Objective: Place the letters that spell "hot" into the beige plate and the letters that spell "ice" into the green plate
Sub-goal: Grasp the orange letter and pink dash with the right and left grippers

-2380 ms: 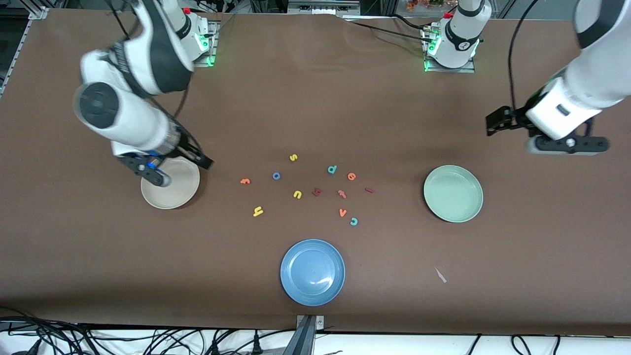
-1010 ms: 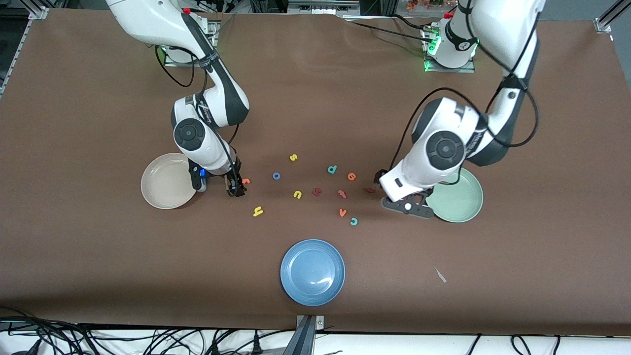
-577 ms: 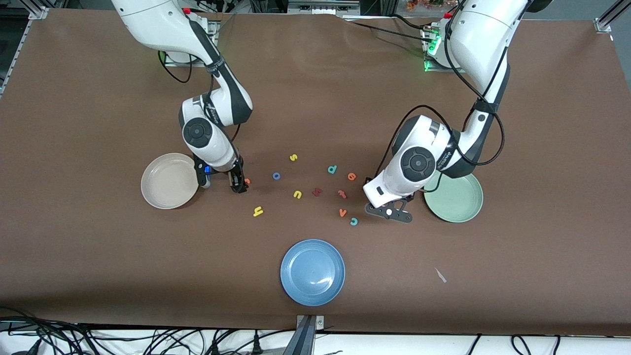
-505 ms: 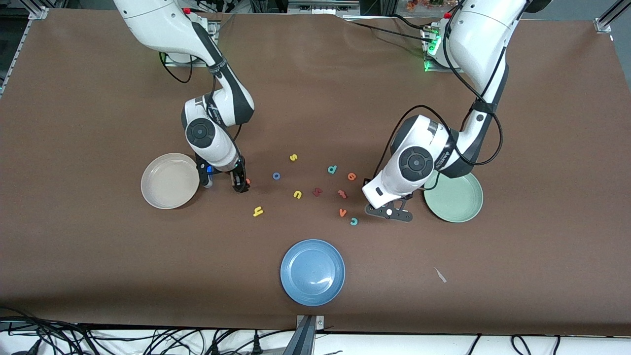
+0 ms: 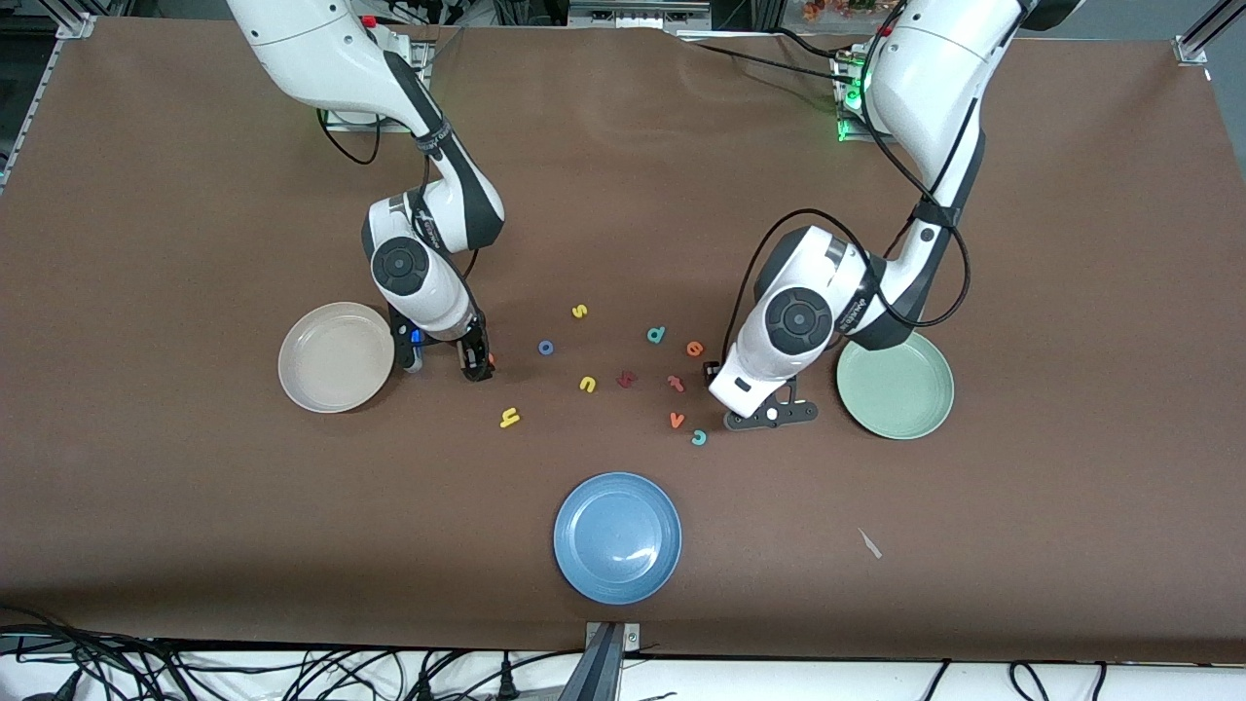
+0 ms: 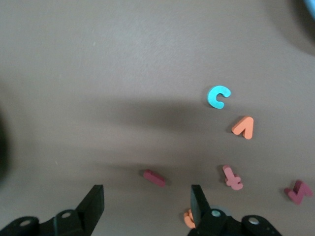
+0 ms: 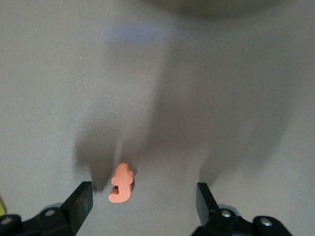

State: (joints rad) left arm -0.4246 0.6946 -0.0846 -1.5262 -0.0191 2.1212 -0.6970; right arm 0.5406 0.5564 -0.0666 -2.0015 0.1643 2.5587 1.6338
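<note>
Both jaws stand apart: left gripper (image 6: pixel 145 209) over the "i" (image 6: pixel 154 178), right gripper (image 7: pixel 142 204) over the "t" (image 7: pixel 121 183), mid-frame. Beige plate (image 5: pixel 310 389) and green plate (image 5: pixel 920 417) hold nothing; all the letters remain.

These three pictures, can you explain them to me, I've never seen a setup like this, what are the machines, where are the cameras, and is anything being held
Two white robot arms work at a brown table. One picture looks down from a high camera facing them; the other two come from cameras on each arm's wrist, looking past its two fingers.

On the table lie a beige plate, a green plate, a blue plate and small scattered foam letters.

The left gripper is open, low over a dark red bar letter that lies on the table between its fingers. The right gripper is also open, low beside the beige plate, with an orange letter on the table between its fingers.

Nothing is held, and all three plates are empty.
</note>
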